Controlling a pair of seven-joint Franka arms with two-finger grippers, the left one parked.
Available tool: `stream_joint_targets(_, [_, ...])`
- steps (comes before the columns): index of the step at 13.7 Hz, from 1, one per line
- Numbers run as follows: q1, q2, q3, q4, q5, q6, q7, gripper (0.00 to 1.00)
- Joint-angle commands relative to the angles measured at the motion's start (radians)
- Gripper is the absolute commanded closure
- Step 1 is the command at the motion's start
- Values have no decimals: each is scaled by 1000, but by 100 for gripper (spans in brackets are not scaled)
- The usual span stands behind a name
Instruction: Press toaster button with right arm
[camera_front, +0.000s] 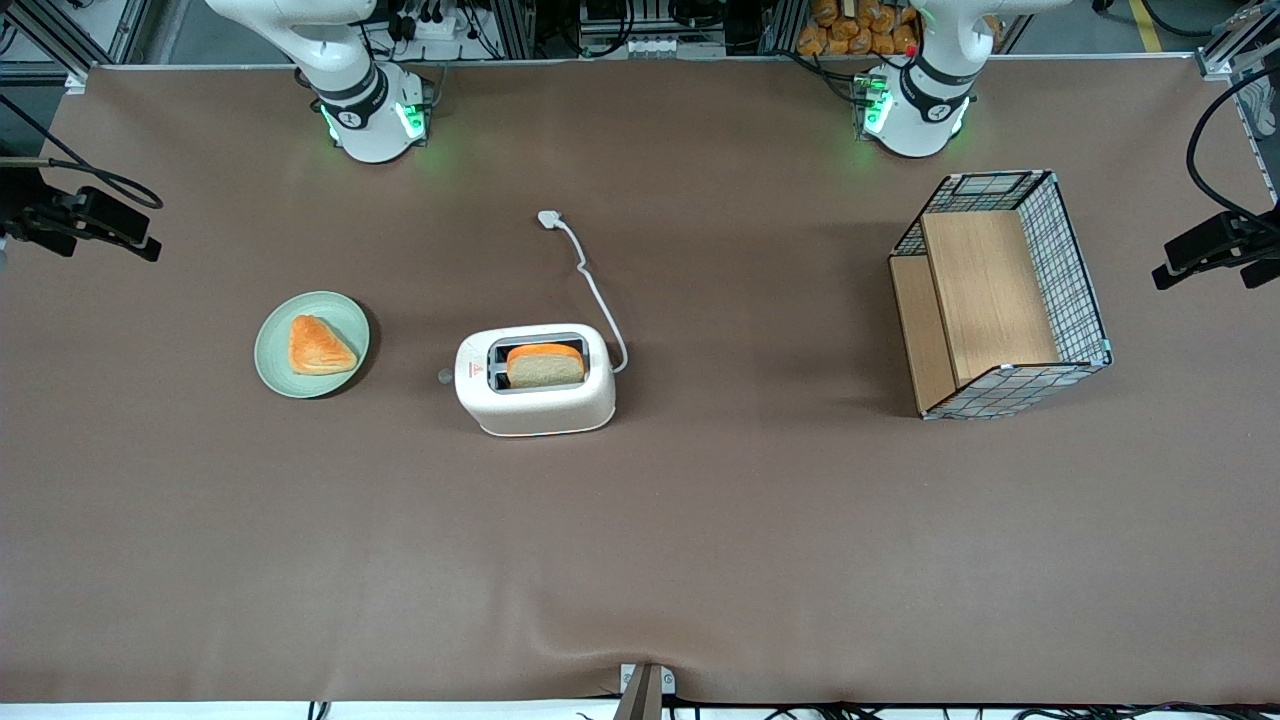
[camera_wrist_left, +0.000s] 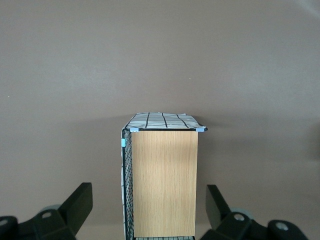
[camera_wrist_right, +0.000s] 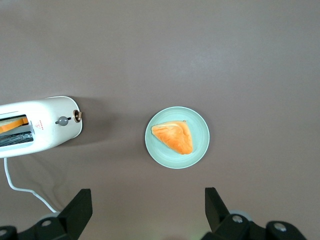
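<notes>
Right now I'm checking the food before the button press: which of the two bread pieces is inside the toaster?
The squarish slice stands in the toaster slot; the triangular piece lies on the green plate. The gripper is above the plate, fingers open.

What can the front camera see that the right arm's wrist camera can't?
Only the front view shows the wire basket with its wooden boards, the white plug and both arm bases. Both views show the gripper, open, high above the table near the plate. Both show the toaster with bread in a slot, the toaster button, and the green plate holding a pastry.
</notes>
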Motion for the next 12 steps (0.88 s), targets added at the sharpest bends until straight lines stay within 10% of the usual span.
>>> stream_joint_targets(1, [-18,11,18,24,-24,-20,11,0])
stream_joint_targets(12, [-17,11,19,10,-34,-20,11,0])
